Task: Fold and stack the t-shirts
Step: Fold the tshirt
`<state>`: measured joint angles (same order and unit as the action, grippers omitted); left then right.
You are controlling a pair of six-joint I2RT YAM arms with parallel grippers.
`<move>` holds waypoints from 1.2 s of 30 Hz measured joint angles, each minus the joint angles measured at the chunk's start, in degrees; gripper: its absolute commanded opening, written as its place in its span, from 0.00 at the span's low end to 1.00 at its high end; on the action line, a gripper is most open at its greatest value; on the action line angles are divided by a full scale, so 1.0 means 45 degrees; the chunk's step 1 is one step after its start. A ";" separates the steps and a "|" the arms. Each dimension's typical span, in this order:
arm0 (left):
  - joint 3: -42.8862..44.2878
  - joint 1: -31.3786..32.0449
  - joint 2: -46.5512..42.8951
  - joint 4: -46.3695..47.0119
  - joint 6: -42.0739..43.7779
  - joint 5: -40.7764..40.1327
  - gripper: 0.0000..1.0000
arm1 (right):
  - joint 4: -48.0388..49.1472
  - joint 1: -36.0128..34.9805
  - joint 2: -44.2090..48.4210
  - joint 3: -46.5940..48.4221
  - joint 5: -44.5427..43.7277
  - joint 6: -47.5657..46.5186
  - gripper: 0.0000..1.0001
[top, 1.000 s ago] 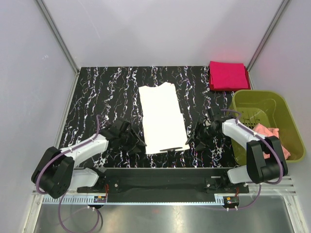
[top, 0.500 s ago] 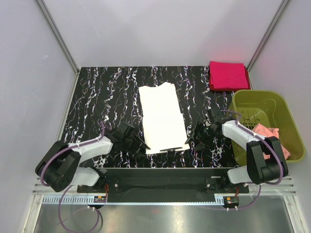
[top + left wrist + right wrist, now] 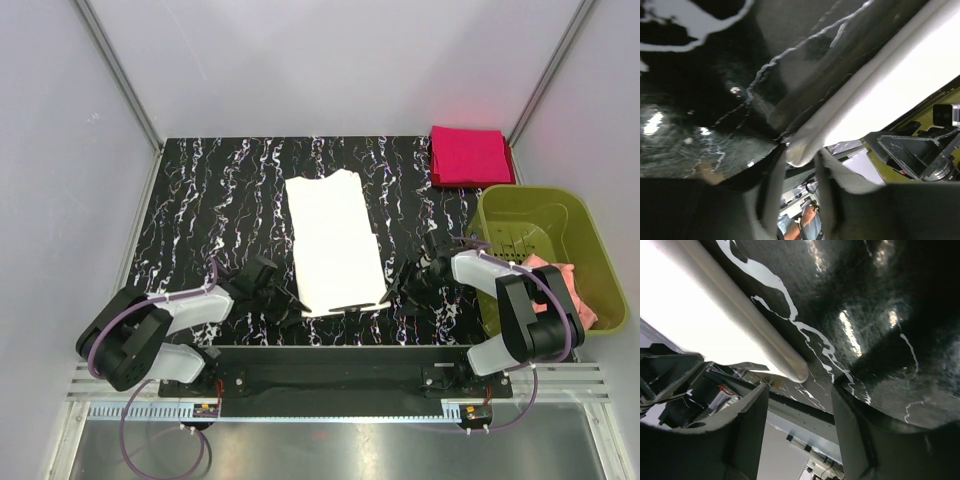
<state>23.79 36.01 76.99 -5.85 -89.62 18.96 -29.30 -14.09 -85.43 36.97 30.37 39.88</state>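
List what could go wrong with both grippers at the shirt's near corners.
Left gripper has a corner of the cream-white t-shirt between its fingers; the right gripper, jaws open, sits at the other corner: an uneven pickup could skew the fold. A one-layer pinch might unfold it.

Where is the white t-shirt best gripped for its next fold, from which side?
Its near corners, left hand and right hand sliding in low from the outer sides: the white t-shirt lies flat as a long strip with thick folded side edges.
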 measured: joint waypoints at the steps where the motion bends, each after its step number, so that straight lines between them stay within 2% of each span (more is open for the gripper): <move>1: -0.0073 0.0005 0.0000 0.0078 -0.0039 0.0024 0.32 | 0.0151 -0.0005 0.0000 -0.0063 0.0083 0.0083 0.58; 10: -0.0311 0.0015 0.0053 0.0461 -0.0097 0.0083 0.18 | 0.1341 0.0000 -0.0432 -0.0170 0.0340 0.0690 0.44; 12: -0.0316 0.0015 0.0087 0.0515 -0.0092 0.0087 0.15 | 0.1511 0.0000 -0.0481 -0.0209 0.0340 0.0748 0.37; 16: -0.0316 0.0010 0.0083 0.0607 -0.0087 0.0083 0.00 | 0.1700 0.0000 -0.0617 -0.0233 0.0102 0.0821 0.18; 17: -0.0316 0.0010 0.0083 0.0617 -0.0073 0.0087 0.00 | 0.1724 0.0000 -0.0636 -0.0248 0.0063 0.0826 0.13; 18: -0.0316 0.0010 0.0083 0.0617 -0.0049 0.0087 0.00 | 0.1797 -0.0005 -0.0646 -0.0277 0.0039 0.0801 0.00; 22: -0.0243 0.0010 -0.0102 0.0330 0.0219 -0.0107 0.00 | 0.1812 -0.0146 -0.0748 -0.0199 0.0019 0.0583 0.00; 29: -0.0126 0.0398 -0.1817 -0.2268 0.1078 -0.1588 0.00 | 0.1404 -0.1656 -0.0058 -0.0296 -0.0593 0.0510 0.00; 36: -0.0724 0.3453 -0.4843 -0.4245 0.0136 -0.3011 0.00 | 0.0238 -0.3424 0.3478 -0.1977 -0.1214 0.1792 0.00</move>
<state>20.53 51.55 55.20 -24.95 -89.01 5.41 -28.23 -29.50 -69.78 28.08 24.91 47.94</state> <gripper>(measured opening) 0.035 0.017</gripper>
